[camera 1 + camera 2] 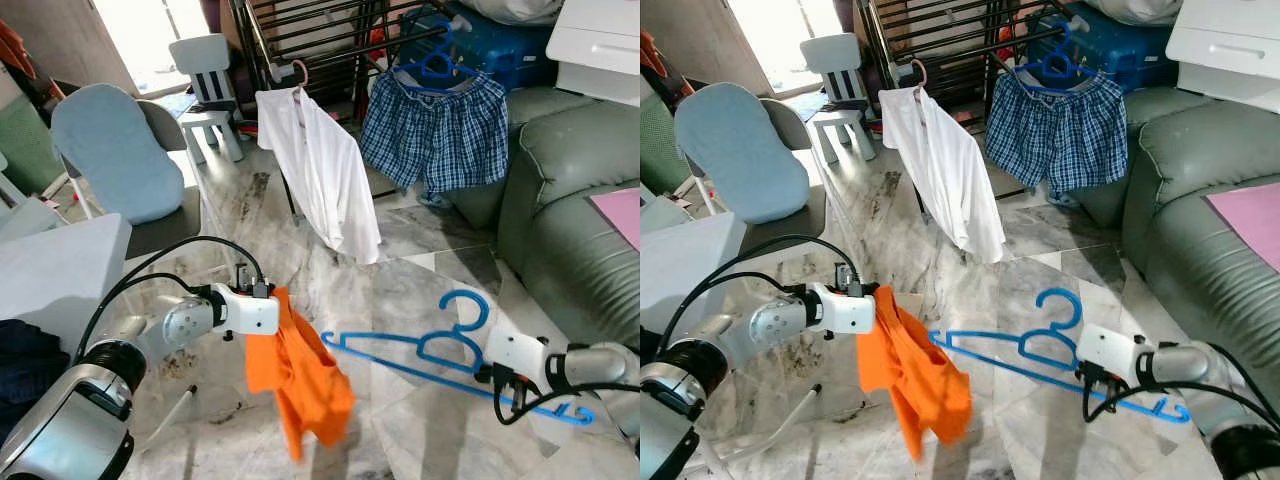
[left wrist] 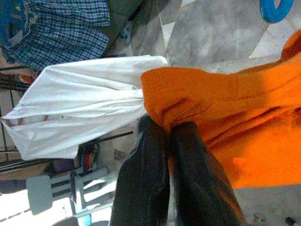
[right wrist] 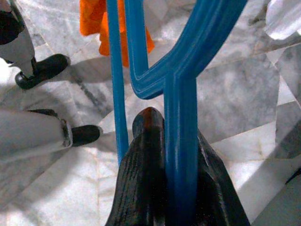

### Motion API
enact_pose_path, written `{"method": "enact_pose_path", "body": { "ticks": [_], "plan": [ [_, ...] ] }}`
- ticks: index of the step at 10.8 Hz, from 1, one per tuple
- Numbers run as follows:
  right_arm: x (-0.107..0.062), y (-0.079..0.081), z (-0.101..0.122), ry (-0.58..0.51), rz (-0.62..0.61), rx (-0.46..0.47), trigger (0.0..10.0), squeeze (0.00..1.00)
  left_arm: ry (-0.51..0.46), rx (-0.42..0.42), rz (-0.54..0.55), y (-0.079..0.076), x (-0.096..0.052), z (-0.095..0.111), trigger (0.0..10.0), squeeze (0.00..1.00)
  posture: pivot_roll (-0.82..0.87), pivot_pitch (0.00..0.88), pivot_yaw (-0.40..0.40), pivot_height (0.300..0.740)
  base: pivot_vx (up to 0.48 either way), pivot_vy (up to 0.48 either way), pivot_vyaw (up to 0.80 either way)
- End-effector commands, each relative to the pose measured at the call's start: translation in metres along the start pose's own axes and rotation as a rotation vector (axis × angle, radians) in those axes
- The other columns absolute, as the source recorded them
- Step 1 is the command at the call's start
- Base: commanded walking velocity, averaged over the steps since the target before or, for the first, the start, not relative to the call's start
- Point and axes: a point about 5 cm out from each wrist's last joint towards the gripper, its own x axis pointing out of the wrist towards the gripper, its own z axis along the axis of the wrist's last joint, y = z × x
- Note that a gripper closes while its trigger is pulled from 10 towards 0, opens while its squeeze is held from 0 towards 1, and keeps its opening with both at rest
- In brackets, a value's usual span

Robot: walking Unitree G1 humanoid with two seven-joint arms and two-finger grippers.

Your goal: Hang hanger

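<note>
Hanger: blue hanger (image 1: 420, 350), held level above the marble floor (image 1: 420, 250), hook up, its tip toward the orange garment (image 1: 300, 385).
Right gripper (image 3: 176, 141): fingers clamped on the hanger's right shoulder.
Left gripper (image 2: 167, 129): fingers pinched on a fold of the orange garment, which hangs down from them.
Rack: drying rack (image 1: 330, 40) beyond, carrying a white shirt (image 1: 325, 175) and plaid shorts (image 1: 440, 130) on another blue hanger.
Surroundings: green sofa (image 1: 570, 200) at right; white child's chair (image 1: 205, 75) at far left.

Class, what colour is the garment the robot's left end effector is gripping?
Orange garment; it shows best in the left wrist view.
</note>
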Motion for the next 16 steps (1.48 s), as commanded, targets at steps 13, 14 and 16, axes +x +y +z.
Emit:
{"method": "enact_pose_path", "body": {
  "ticks": [13,14,16],
  "plan": [
    [0.016,0.007,0.000,0.055,0.076,-0.058,10.0,0.00,0.045,-0.023,0.030,0.001,-0.008,-0.010,10.0,0.00,-0.13,0.000,0.140,0.740,0.000,0.000,0.00],
    [0.011,-0.002,-0.002,0.067,0.018,-0.053,10.0,0.00,0.066,-0.042,0.017,-0.003,-0.008,-0.012,10.0,0.00,-0.14,0.000,0.147,0.740,0.000,0.000,0.00],
    [0.017,-0.007,0.008,0.034,-0.049,-0.057,10.0,0.00,0.063,-0.097,0.041,-0.010,-0.006,-0.011,10.0,0.00,-0.14,0.000,0.149,0.740,0.000,0.000,0.00]
  ]
}}
